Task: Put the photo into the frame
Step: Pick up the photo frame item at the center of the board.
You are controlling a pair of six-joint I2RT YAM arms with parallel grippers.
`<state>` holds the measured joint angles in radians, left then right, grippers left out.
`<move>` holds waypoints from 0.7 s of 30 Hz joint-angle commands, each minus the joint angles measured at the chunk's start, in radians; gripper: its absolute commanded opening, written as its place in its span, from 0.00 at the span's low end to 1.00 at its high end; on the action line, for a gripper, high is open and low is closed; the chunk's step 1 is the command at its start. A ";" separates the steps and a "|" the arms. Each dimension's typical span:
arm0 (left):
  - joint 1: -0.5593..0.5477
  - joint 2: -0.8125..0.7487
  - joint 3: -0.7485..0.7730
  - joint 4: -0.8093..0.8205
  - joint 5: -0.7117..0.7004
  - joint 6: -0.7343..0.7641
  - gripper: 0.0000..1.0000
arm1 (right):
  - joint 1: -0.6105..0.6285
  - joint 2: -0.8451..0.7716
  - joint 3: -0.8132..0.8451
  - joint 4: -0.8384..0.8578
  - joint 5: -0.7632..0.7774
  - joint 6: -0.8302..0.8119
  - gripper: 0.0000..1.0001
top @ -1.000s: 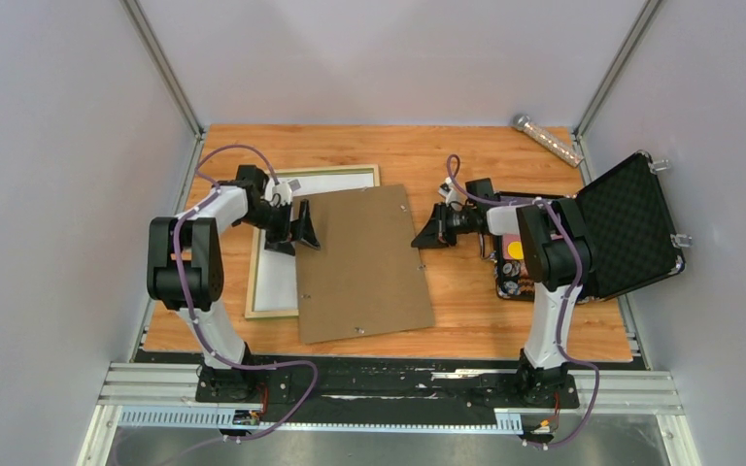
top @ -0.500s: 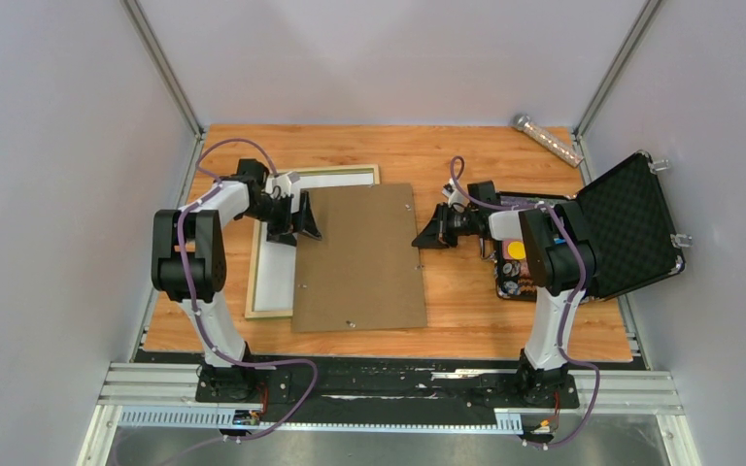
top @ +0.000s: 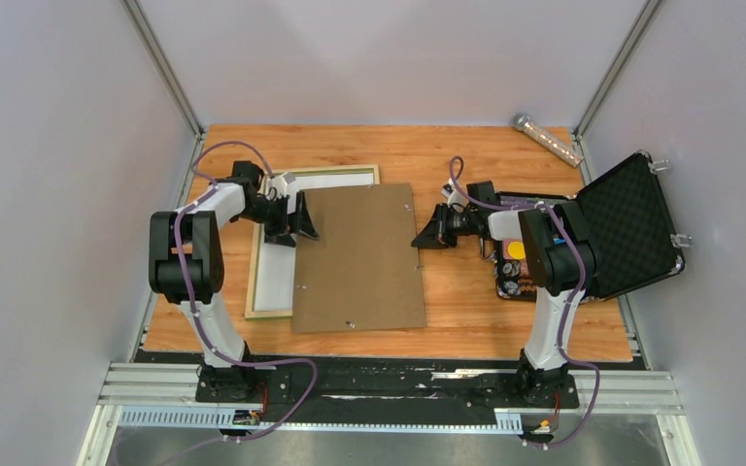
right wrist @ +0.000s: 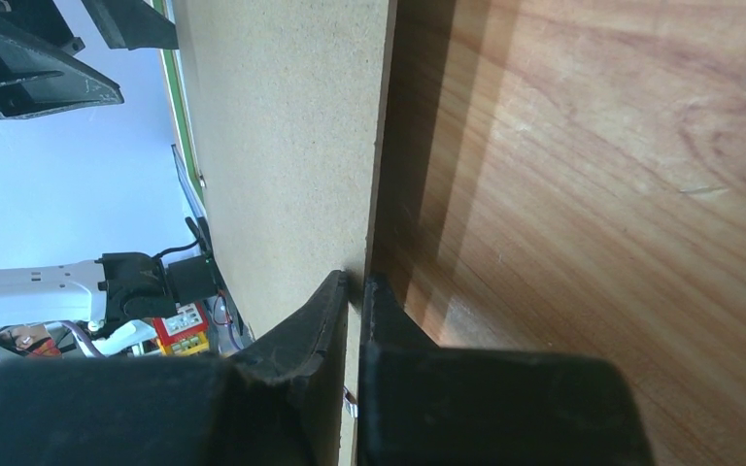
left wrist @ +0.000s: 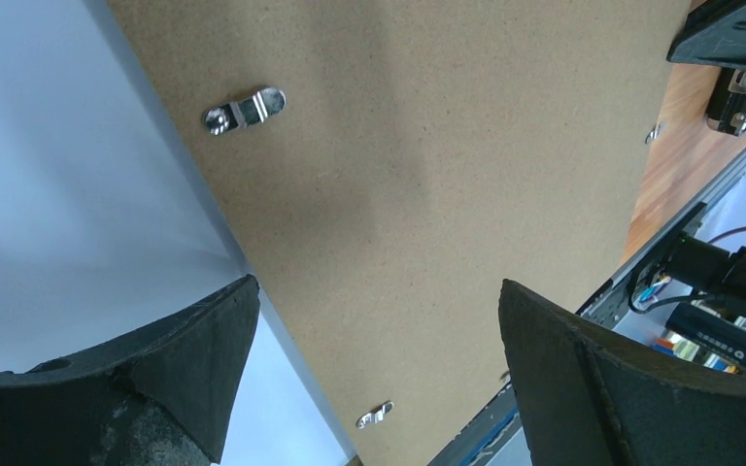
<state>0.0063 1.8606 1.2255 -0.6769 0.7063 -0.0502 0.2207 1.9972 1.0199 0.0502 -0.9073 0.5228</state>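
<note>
- Seen from overhead and left wrist: photo (top: 274, 277) white side up inside frame (top: 252, 282), half covered by backing board (top: 359, 257).
- Right wrist view: right gripper (right wrist: 357, 282) pinching the backing board's edge.
- Left wrist view: left gripper (left wrist: 377, 291) spread wide, empty, above the board.

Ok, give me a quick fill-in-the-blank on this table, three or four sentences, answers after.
The right arm's jaws are ___ on the edge of the backing board. The left arm's jaws stand ___ over its other edge. The photo in the frame shows its ___ back. The lid of the black case is ___.
Missing: shut; open; white; open.
</note>
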 commanded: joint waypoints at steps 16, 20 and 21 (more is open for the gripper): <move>0.045 -0.110 -0.085 -0.024 0.032 0.048 1.00 | -0.002 -0.007 0.006 0.042 -0.014 -0.022 0.00; 0.045 -0.095 -0.097 -0.030 0.058 0.049 0.99 | -0.004 -0.006 0.006 0.053 -0.034 -0.016 0.00; 0.044 -0.089 -0.098 -0.032 0.064 0.065 0.99 | -0.005 -0.007 0.006 0.056 -0.039 -0.015 0.00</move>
<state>0.0467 1.7767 1.1332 -0.6987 0.7197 -0.0235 0.2199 1.9972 1.0199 0.0509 -0.9115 0.5228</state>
